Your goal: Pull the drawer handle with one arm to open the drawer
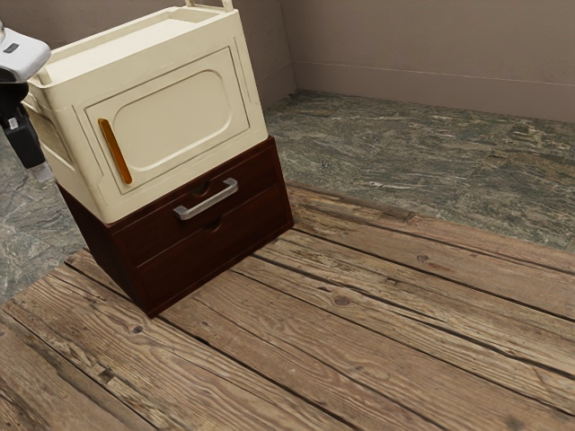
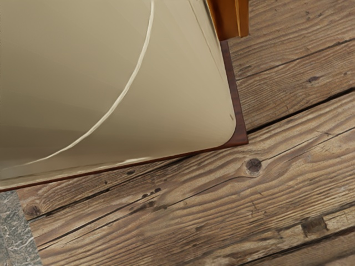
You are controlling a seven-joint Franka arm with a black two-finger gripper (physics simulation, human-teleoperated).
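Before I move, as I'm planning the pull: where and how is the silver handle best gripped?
Grip the silver handle by the middle of its bar, coming from in front of the upper drawer, probably pinching from above and below: the bar runs sideways across it and stands off its face, joined at the ends.

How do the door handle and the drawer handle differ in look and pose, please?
The door handle is orange-brown; the drawer handle is silvery grey. The door handle runs up and down, while the drawer handle runs sideways. Both are long, narrow pulls.
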